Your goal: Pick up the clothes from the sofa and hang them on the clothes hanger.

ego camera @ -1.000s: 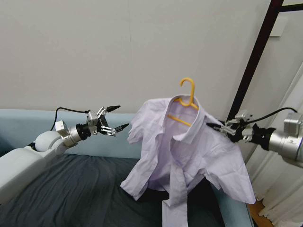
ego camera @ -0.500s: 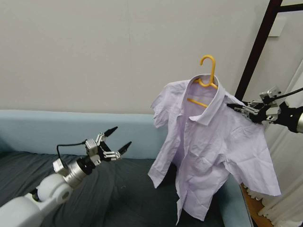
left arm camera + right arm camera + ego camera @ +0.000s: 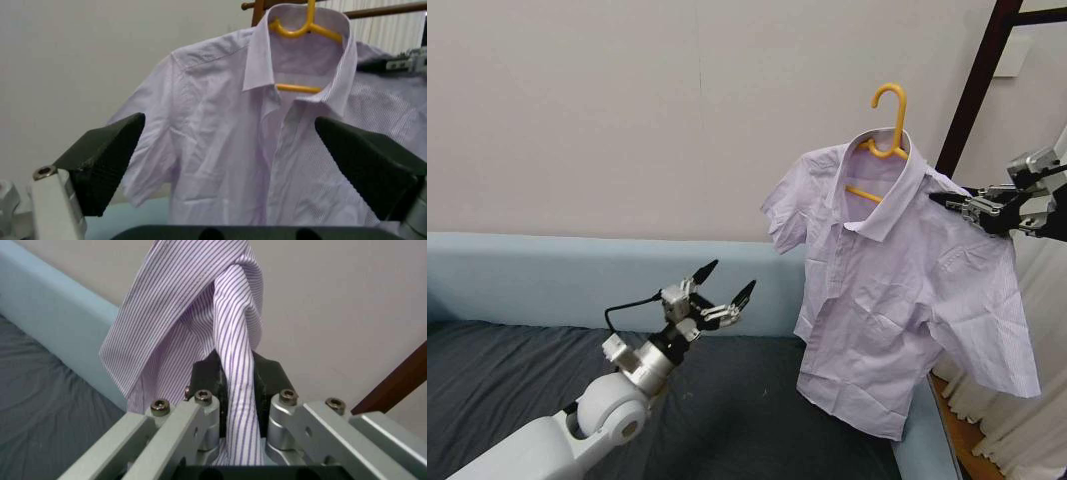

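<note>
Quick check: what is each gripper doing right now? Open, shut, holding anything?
Left gripper: open, empty, above the sofa.
Right gripper: shut on the shoulder of the shirt, which hangs on a yellow hanger.

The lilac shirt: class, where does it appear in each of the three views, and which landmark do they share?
Head view: the lilac shirt hangs right of centre, pinched by the right gripper.
Left wrist view: the shirt sits in the middle, beyond the left gripper's open fingers.
Right wrist view: a fold of it rises from the shut fingers.
Shared landmark: the pale blue sofa back.
</note>
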`<state>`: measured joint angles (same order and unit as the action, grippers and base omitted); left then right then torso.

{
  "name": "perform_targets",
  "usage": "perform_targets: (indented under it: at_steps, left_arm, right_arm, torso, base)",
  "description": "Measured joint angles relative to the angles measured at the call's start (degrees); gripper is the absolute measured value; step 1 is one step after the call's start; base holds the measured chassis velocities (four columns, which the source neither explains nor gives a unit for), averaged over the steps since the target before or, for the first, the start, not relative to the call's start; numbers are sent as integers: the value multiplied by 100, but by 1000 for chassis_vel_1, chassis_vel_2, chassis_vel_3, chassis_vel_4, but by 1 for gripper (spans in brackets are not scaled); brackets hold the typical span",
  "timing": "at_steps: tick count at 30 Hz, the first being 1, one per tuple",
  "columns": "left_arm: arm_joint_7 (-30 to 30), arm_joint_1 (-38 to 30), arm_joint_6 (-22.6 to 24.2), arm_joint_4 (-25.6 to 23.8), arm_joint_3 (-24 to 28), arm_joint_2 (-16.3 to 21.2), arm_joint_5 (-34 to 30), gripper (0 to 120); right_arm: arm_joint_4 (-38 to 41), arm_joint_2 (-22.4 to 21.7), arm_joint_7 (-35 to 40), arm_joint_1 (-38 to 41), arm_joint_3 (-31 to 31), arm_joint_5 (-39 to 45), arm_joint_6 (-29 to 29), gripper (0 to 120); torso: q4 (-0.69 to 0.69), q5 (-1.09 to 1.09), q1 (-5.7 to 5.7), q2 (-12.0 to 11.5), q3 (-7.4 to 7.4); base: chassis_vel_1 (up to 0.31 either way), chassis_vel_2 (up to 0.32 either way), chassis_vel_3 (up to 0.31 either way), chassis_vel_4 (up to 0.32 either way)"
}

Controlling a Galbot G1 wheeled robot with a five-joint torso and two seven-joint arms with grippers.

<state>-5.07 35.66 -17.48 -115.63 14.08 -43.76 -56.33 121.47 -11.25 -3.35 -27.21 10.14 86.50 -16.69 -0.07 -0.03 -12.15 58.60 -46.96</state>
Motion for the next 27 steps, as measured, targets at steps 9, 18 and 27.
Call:
perform_targets:
  at_steps: [9, 18, 27]
  left_arm:
    - [-1248, -1654, 799, -270, 827, -427, -812, 100]
    - [-1580, -2462, 952, 406, 1184, -1177, -801, 98]
    - [-1403, -2469, 945, 670, 1269, -1212, -833, 76]
  right_arm:
    - [188, -124, 90, 41, -1, 144, 7, 7]
    - [304, -177, 183, 81, -56, 185, 11, 7]
    - [420, -143, 319, 50, -4, 311, 114, 7]
  torso:
    - [1, -1, 0, 0, 0]
    - [-2, 0, -1, 0, 0]
    - [1, -2, -1, 0, 0]
  base:
    - [0, 0, 0, 0]
    - [0, 0, 0, 0]
    - [0, 0, 0, 0]
